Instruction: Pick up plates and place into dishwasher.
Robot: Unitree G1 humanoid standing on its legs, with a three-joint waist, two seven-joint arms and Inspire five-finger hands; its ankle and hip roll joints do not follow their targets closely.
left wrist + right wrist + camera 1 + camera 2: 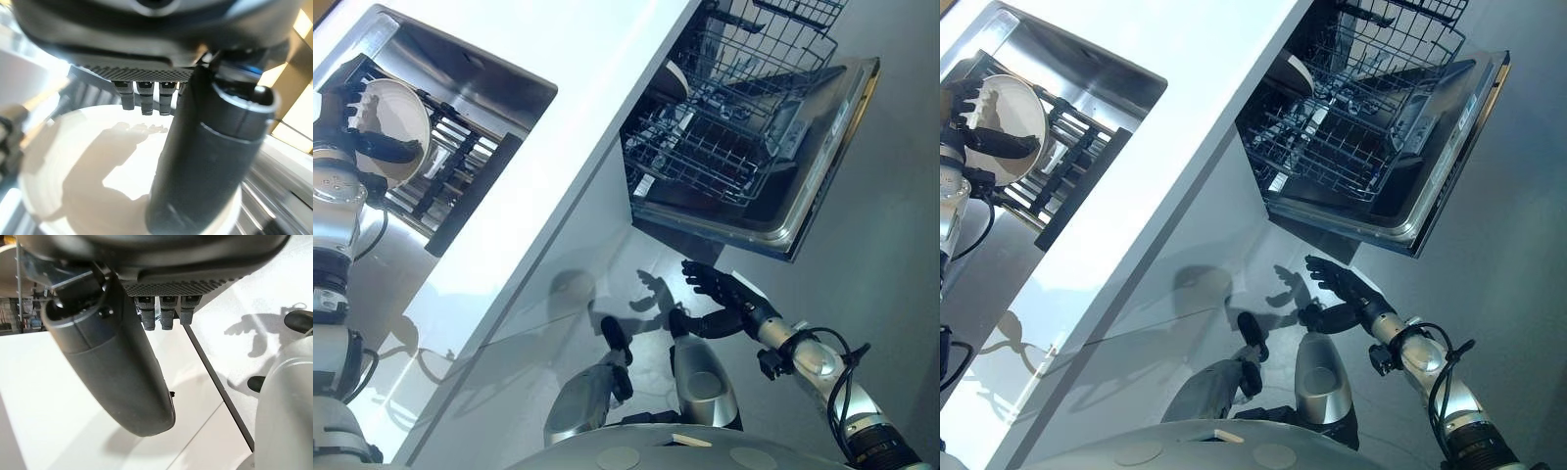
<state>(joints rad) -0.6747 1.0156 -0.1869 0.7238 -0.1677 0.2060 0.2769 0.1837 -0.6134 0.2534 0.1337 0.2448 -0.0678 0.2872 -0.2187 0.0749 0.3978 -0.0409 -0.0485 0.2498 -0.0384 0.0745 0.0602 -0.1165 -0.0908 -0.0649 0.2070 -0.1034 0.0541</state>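
Left hand (374, 145): fingers and thumb spread open above a white plate (399, 125) over the dark rack (460, 181) in the sink (499, 88). Right hand (724, 299): fingers spread, empty, low above the floor before the open dishwasher (803, 176), whose wire rack (724, 147) is pulled out.

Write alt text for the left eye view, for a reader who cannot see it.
The robot's left hand is open above a white plate over a dark rack in the steel sink. Across the white counter, the dishwasher stands open with its wire basket pulled out, and the right hand hangs open below the door.
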